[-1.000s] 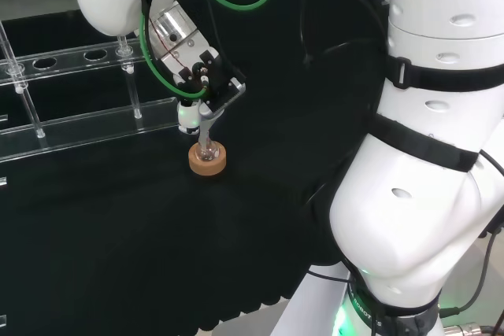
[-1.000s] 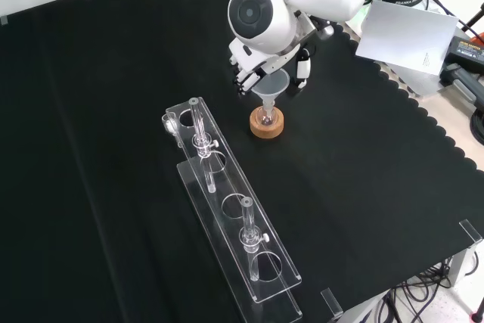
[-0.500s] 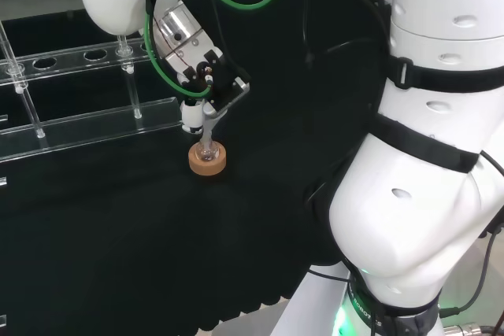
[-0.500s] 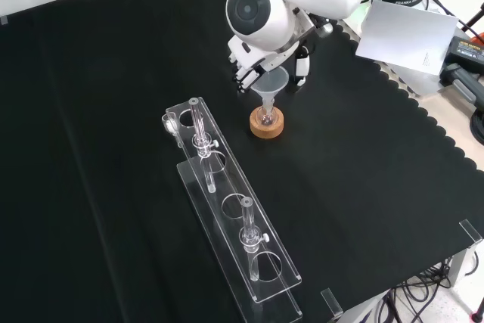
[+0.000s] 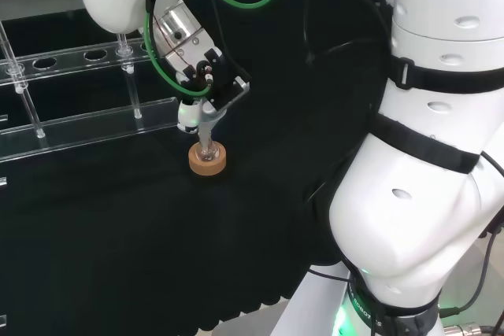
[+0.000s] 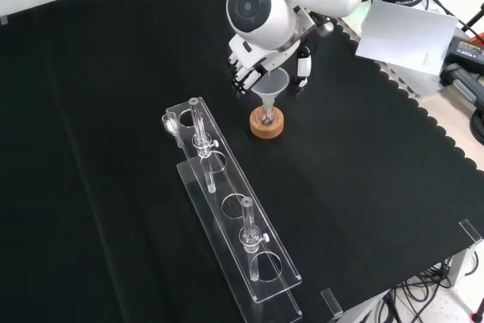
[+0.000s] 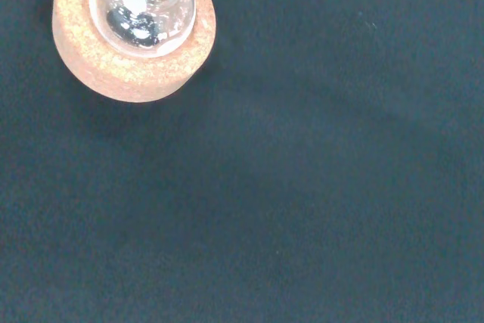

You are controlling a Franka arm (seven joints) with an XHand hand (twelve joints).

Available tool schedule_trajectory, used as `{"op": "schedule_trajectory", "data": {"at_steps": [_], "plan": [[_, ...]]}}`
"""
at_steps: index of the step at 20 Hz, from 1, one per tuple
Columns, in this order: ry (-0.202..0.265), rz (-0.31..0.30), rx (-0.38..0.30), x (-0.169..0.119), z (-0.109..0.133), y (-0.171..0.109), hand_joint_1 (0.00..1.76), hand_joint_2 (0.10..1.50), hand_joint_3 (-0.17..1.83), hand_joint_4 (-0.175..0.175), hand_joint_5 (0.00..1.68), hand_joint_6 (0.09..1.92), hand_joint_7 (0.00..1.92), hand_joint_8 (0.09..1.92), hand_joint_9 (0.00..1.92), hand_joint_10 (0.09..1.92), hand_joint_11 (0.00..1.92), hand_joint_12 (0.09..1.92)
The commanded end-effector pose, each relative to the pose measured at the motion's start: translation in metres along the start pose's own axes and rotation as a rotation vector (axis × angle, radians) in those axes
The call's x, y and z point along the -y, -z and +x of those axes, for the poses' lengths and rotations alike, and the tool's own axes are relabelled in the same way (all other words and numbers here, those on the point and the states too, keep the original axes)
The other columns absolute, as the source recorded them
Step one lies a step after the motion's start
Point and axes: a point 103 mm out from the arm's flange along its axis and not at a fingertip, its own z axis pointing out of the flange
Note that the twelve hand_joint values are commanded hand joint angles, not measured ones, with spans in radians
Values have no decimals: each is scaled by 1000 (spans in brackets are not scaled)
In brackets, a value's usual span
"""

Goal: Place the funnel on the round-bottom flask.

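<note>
A: Where is the clear cone-shaped plastic funnel (image 6: 273, 83)?

B: Directly above the small clear glass round-bottom flask (image 6: 265, 117), stem pointing down into its neck, in the front view. The flask sits in a tan cork ring stand (image 6: 267, 125) on the black cloth (image 6: 363, 187), which keeps its rounded base upright.

A: And the black and white hand (image 6: 249, 72)?

B: Just behind the funnel's cone. Its fingers flank the rim on both sides, but I cannot tell whether they pinch it or have let go.

A: Why stay so close?

B: Probably to keep the stem lined up with the narrow neck; a tilted funnel could tip out. The wrist view looks down at the flask (image 7: 144, 5) in its cork ring (image 7: 136, 66), dark grains at the bottom.

A: Anything nearby?

B: A clear acrylic tube rack (image 6: 227, 209) lies beside the stand, apart from it.
</note>
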Motion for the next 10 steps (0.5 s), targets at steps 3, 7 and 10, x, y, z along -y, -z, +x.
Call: {"op": "schedule_trajectory", "data": {"at_steps": [3, 7, 10], "plan": [[-3, -17, -3, 4, 0, 2, 555, 662, 457, -39, 310, 106, 94, 661, 377, 659, 284, 1376], [-8, -94, -36, 12, -7, 7, 504, 648, 371, -25, 132, 87, 5, 174, 35, 698, 35, 1471], [-2, -138, -48, 20, -13, 16, 486, 656, 328, -24, 104, 87, 0, 140, 3, 737, 10, 1491]]}}
